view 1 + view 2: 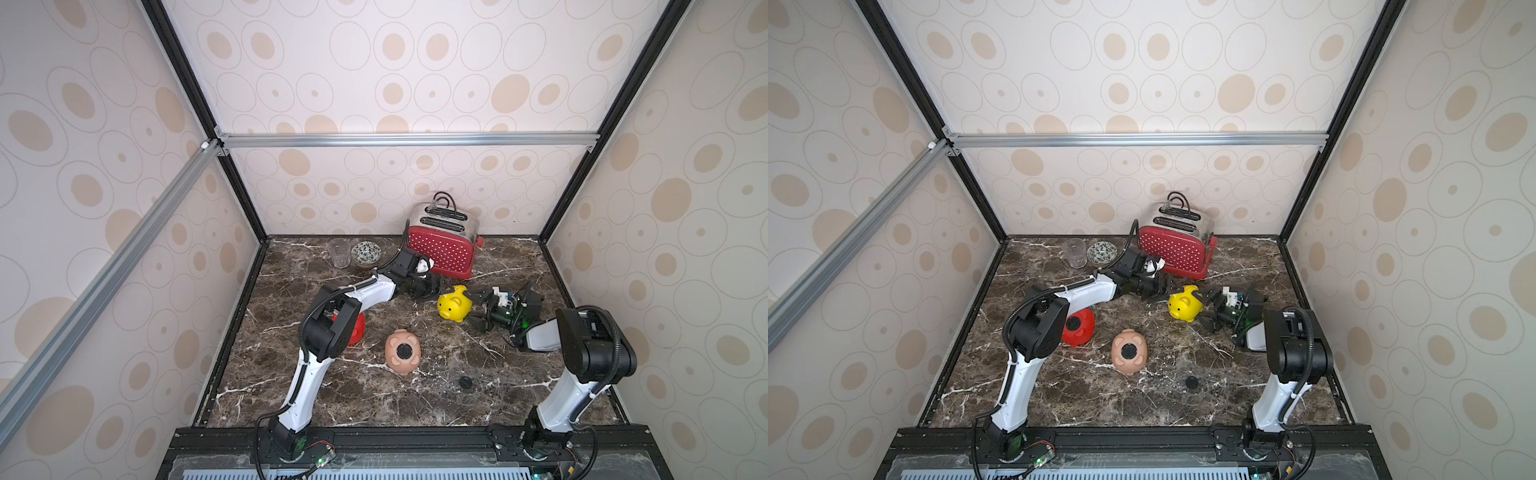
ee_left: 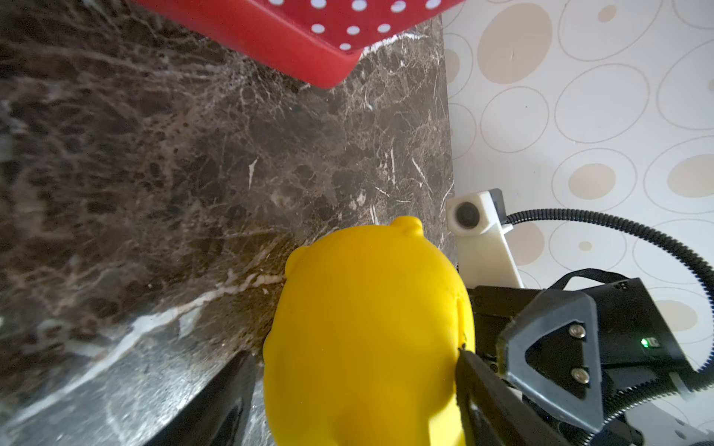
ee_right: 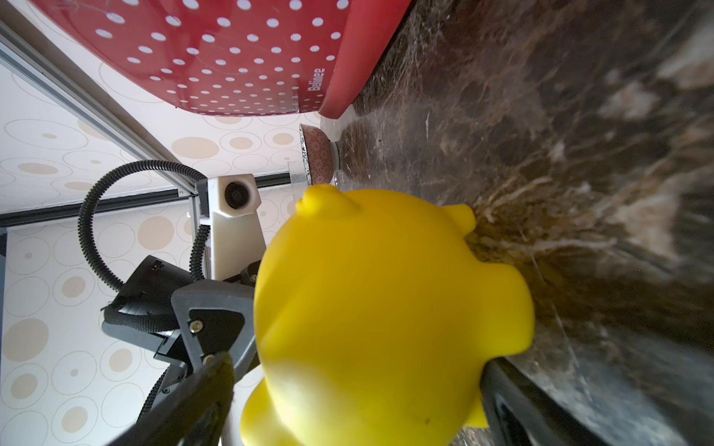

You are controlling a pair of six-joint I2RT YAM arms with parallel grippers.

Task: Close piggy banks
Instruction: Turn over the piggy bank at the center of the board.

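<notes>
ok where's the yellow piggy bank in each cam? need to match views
Top view: yellow piggy bank right of centre, lower half.
Top view: yellow piggy bank just right of centre, lower half.
Left wrist: yellow piggy bank fills the bottom middle.
Right wrist: yellow piggy bank fills the lower middle.
Shared landmark: red polka-dot toaster, above it in all four.

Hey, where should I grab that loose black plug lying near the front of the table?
I'd pinch the black plug across its rim, coming straight down: it lies flat and low on the table, a small round disc, so only its edge offers opposing sides.
</notes>
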